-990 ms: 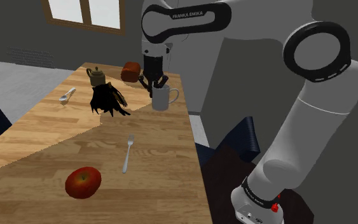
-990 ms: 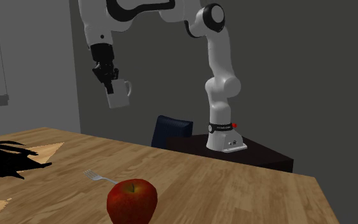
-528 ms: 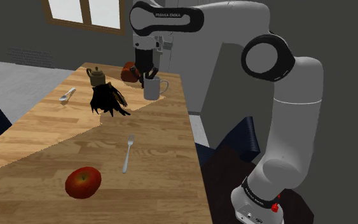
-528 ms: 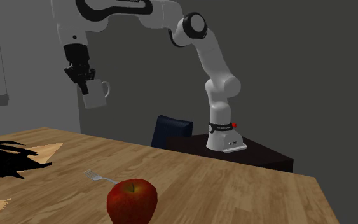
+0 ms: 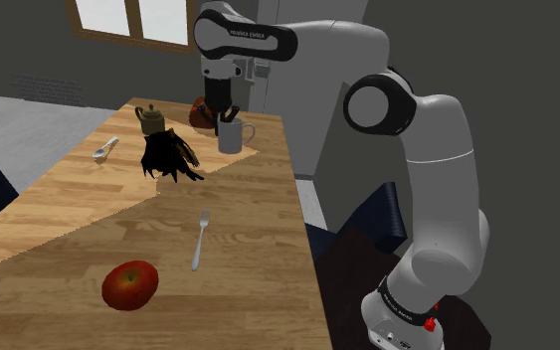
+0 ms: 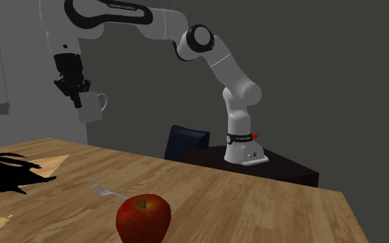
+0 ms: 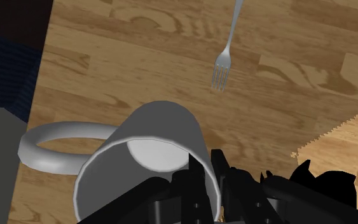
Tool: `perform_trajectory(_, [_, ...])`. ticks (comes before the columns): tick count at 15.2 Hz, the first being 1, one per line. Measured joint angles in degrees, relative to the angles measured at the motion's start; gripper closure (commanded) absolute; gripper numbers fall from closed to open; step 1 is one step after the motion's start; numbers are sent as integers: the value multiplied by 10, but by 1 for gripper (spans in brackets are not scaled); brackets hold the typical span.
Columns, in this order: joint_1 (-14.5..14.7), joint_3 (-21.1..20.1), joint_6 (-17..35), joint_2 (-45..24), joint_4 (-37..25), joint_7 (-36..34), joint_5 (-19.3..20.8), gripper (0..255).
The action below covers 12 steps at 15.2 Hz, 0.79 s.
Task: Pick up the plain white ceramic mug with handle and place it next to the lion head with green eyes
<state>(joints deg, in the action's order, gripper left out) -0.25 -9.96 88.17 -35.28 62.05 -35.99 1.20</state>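
Black fingers of the claw (image 7: pixel 203 177) are closed on the wall of the mug (image 7: pixel 147 151), one inside the rim and one outside, so the mug hangs from the claw, clear of the table (image 5: pixel 248 259). The mug reads as pale grey-white, and its handle sticks out on the side away from the lion head (image 5: pixel 168 156).

Over the last second the claw has carried the mug sideways across the far end of the table. In the shoulder view it has gone from over the table's edge to a spot further in, closer to the lion head. The grip looks unchanged through the move, and the mug has not slipped or tipped further.

The lion head now lies just beside and below the claw, a spiky black shape whose green eyes I cannot make out. A brown teapot (image 5: pixel 150 119) stands beyond the lion head. A fork (image 5: pixel 200 237) and a red apple (image 5: pixel 129 284) lie well apart from the claw, towards the arm's stand.

The carry seems nearly done. What is probably left is to lower the mug onto bare wood near the lion head and let go.
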Motion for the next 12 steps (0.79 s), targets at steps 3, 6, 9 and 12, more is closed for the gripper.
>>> perform_trajectory(3, [-1, 0, 24, 0, 24, 1, 0, 255])
perform_trajectory(6, [-2, 0, 47, 1, 48, 1, 0, 255])
perform_trajectory(9, [-4, 1, 71, 3, 74, 2, 0, 255])
perform_trajectory(12, [-4, 1, 92, 2, 95, 2, 0, 255])
